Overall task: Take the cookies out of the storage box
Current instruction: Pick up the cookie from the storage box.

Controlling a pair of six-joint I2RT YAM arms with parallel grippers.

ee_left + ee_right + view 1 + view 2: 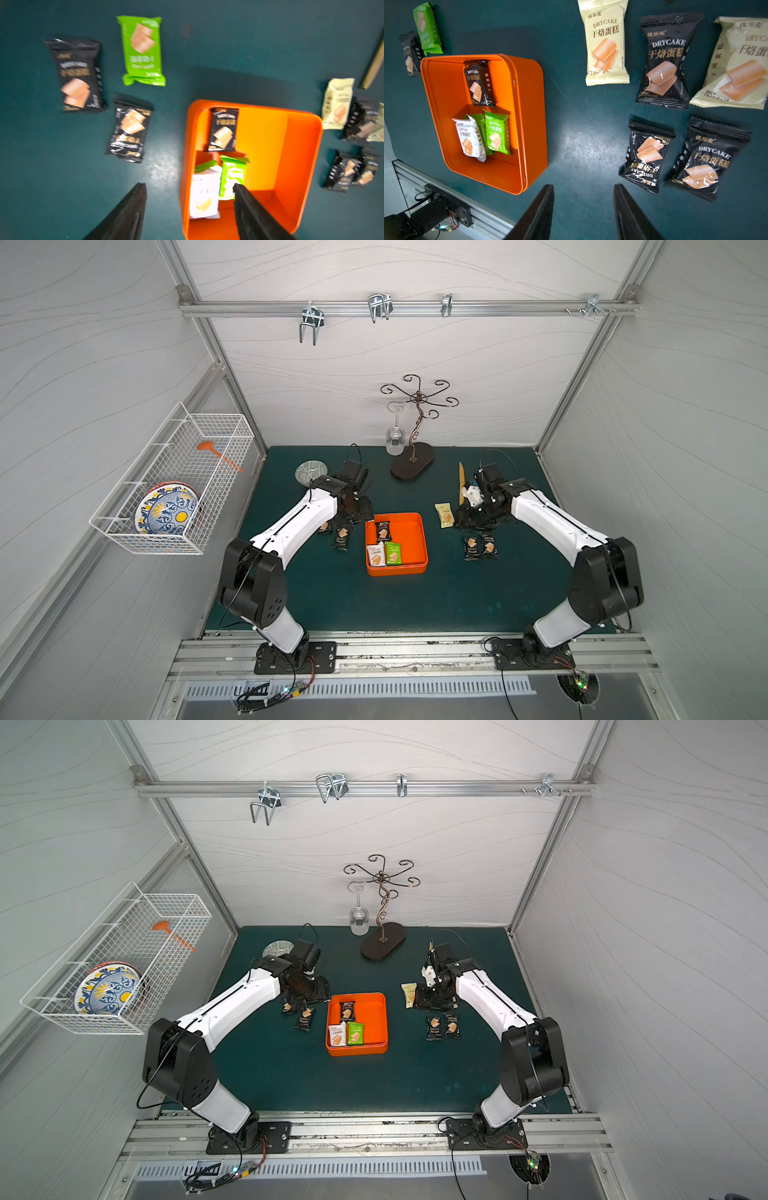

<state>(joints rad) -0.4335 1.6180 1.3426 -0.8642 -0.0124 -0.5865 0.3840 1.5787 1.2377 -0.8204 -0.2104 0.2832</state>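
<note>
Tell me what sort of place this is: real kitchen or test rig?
Most likely a lab test cell, not a real kitchen: white panels on an aluminium frame, a bolted mounting rail along the front, and props such as a wire basket of plates and a glass stand.

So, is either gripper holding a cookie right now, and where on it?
Nothing is held: the left gripper and right gripper both stand open and empty.

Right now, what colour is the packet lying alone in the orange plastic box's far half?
Black packet; the right wrist view shows it best.
</note>
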